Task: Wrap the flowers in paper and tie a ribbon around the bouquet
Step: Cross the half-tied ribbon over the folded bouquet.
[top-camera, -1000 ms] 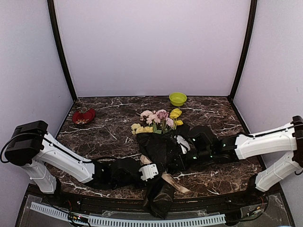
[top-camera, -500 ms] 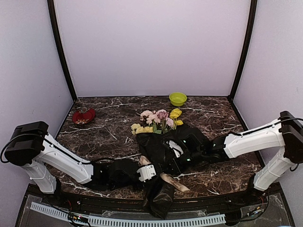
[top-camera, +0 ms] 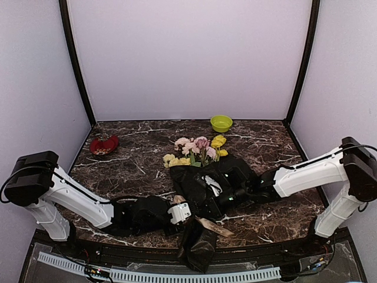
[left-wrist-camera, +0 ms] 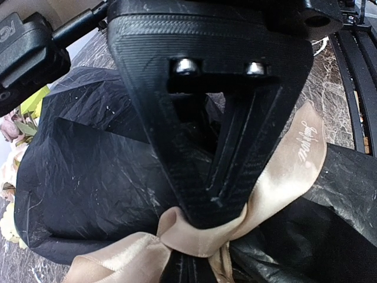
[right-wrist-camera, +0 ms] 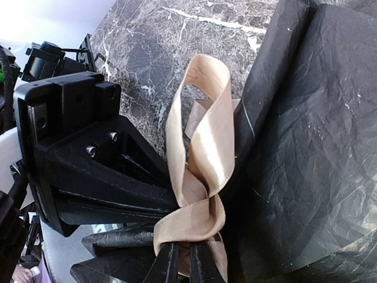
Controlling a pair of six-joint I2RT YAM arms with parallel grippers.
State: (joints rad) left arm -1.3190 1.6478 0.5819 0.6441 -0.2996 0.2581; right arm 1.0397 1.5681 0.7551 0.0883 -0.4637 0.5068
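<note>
Bouquet (top-camera: 203,180) overhanging table's (top-camera: 129,159) near edge, ribbon (top-camera: 212,227) at neck

Top view evenly, softly lit; shadows on table (top-camera: 135,165) faint, posts (top-camera: 75,65) bowed at frame edges. Black paper (left-wrist-camera: 88,177) crushed to near-featureless, sheen caught on creases. Glare noted on ribbon (right-wrist-camera: 203,147); flowers (left-wrist-camera: 12,127) out of focus, right wrist upper-left corner blown out

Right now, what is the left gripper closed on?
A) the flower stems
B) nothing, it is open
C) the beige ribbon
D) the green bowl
C: in the left wrist view the left gripper has its fingers pinched shut on the ribbon, where it bunches against the black paper.
</note>
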